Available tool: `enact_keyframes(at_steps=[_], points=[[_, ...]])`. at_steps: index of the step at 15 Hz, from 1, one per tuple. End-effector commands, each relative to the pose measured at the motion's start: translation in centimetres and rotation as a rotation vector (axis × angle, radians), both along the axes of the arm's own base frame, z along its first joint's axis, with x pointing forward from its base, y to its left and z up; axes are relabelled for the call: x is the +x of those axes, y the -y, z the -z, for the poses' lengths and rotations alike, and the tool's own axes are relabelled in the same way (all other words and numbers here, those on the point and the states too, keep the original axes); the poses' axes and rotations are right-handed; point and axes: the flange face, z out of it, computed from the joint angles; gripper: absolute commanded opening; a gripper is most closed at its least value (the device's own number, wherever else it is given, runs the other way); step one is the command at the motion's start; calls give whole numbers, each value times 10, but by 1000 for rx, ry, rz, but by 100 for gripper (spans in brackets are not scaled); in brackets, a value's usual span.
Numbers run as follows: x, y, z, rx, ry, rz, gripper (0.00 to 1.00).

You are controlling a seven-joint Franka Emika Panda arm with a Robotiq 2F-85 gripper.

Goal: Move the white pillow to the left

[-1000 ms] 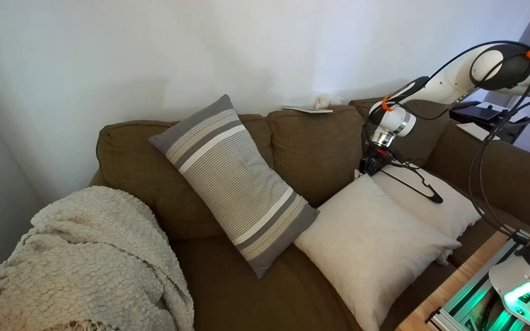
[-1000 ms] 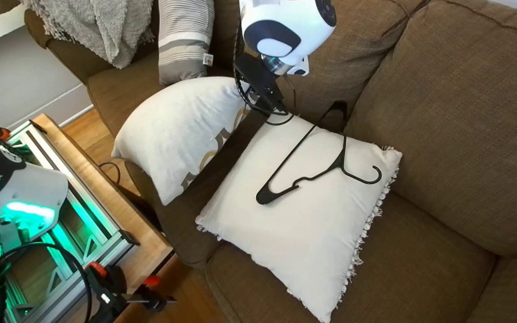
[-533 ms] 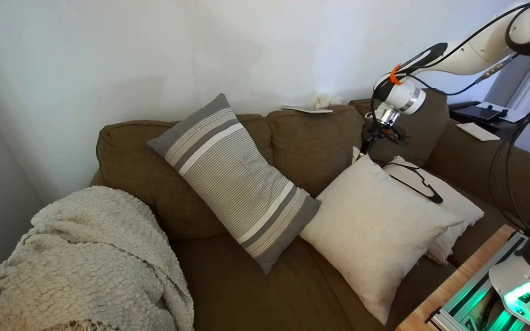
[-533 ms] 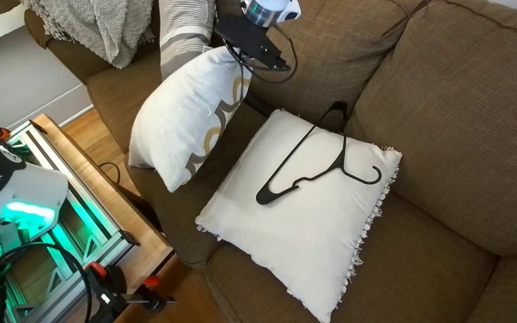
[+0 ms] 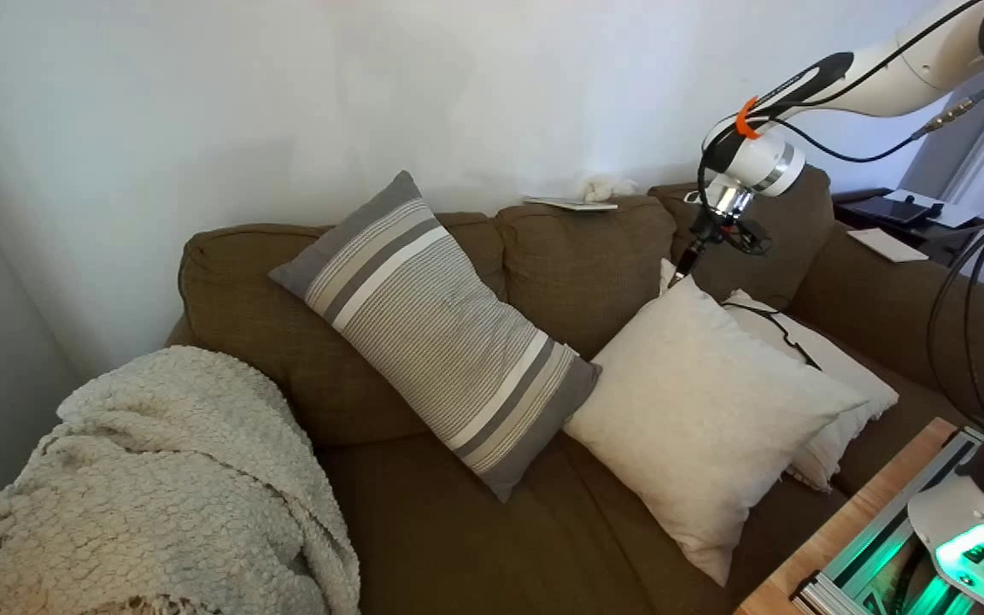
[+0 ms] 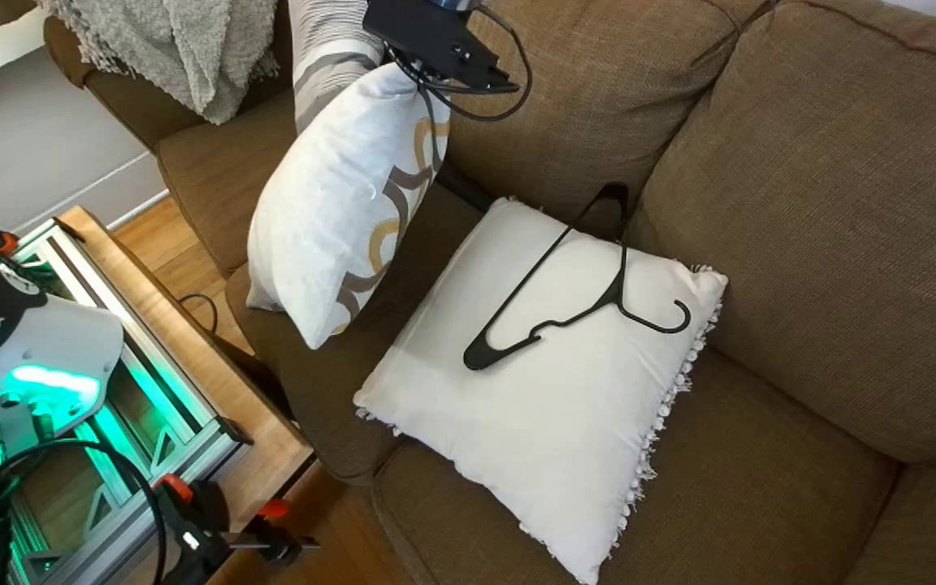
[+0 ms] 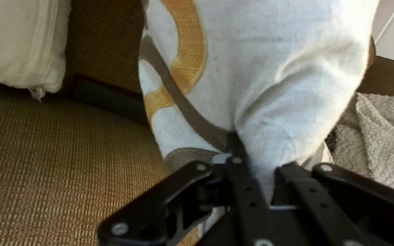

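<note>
The black two-fingered gripper (image 7: 262, 159) pinches cloth at the upper corner of the large cream-white square fabric pillow (image 5: 705, 418), which slants just beside the oblong grey fabric pillow with white and beige stripes (image 5: 445, 320).

The arm (image 5: 893, 77) slopes down — end effector (image 7: 259, 155) clamped.

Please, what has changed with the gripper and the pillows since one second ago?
The gripper has moved up in both exterior views, lifting the corner it holds of the white pillow, which now stands steeper. In an exterior view the striped grey pillow turned slightly, its lower corner shifting right. No new grasp or release shows. The fringed pillow, the black hanger on it and the blanket stayed put.
</note>
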Motion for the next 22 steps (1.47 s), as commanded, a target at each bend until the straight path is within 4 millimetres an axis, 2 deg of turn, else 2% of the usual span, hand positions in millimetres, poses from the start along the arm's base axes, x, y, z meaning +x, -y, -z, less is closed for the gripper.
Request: enact_keyframes(at_steps=[1, 3, 7, 10, 12, 13, 15, 16, 17, 18, 19, 20, 21, 22], points=[[27, -53, -55, -68, 110, -120, 3], [32, -80, -75, -113, 129, -208, 3], [40, -147, -135, -209, 209, -414, 3], [34, -176, -185, -281, 300, -528, 3], [32, -181, -221, -307, 388, -563, 3], [39, -182, -168, -275, 301, -520, 12], [39, -186, -212, -298, 378, -537, 12], [37, -186, -225, -304, 395, -539, 12], [35, -186, -230, -307, 402, -540, 3], [37, -192, -220, -293, 389, -542, 3], [36, -187, -231, -305, 404, -541, 12], [36, -190, -228, -302, 400, -545, 12], [36, -192, -224, -300, 395, -549, 37], [39, -196, -226, -352, 406, -563, 38]])
